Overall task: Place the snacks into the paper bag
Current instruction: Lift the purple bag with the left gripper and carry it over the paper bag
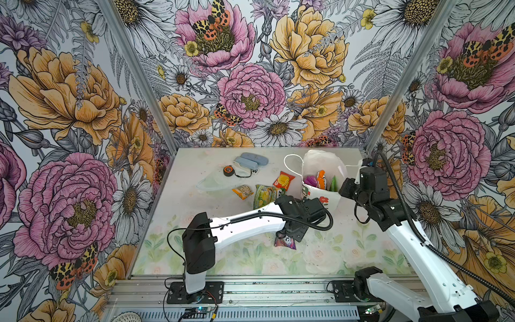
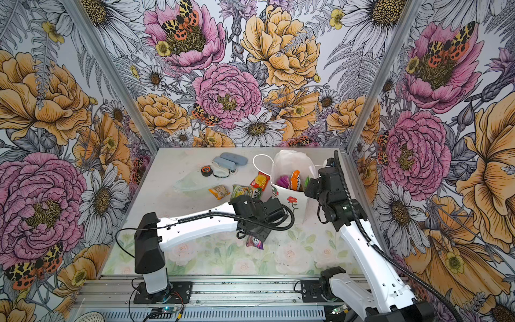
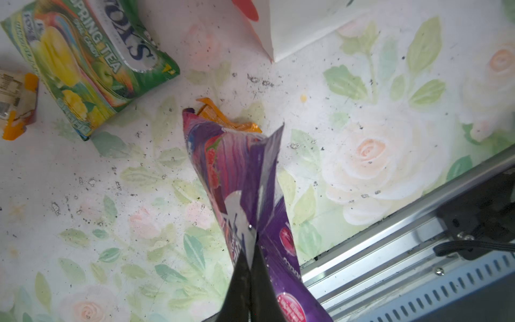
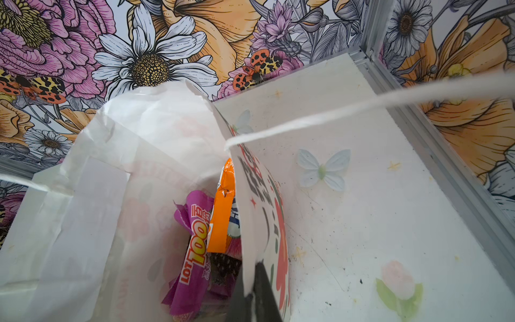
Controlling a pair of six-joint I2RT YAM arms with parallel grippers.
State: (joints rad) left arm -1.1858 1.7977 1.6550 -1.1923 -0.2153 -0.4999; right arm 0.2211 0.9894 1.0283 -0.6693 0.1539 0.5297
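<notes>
The white paper bag [image 1: 320, 172] [image 2: 288, 164] stands open at the back right, with a red flower on its front. My right gripper [image 4: 255, 267] [image 1: 342, 186] is shut on the bag's side wall [image 4: 259, 212] at the rim. Inside lie a purple snack [image 4: 195, 237] and an orange one [image 4: 223, 217]. My left gripper [image 3: 252, 245] [image 1: 288, 235] is shut on a purple snack packet [image 3: 239, 172] [image 1: 284, 242] that hangs just over the table, in front of the bag. An orange wrapper [image 3: 223, 117] shows past its far end. A green-yellow packet [image 1: 266, 195] [image 3: 92, 55], an orange packet [image 1: 243, 191] and a red-yellow packet [image 1: 283, 180] lie on the table.
Two grey-blue cases [image 1: 250, 161] and a round black-orange tape measure [image 1: 228, 170] sit at the back. A clear plastic piece [image 1: 214, 184] lies left of the snacks. A metal rail [image 3: 418, 251] runs along the table's front edge. The bag's string handle [image 4: 362, 106] hangs across the right wrist view.
</notes>
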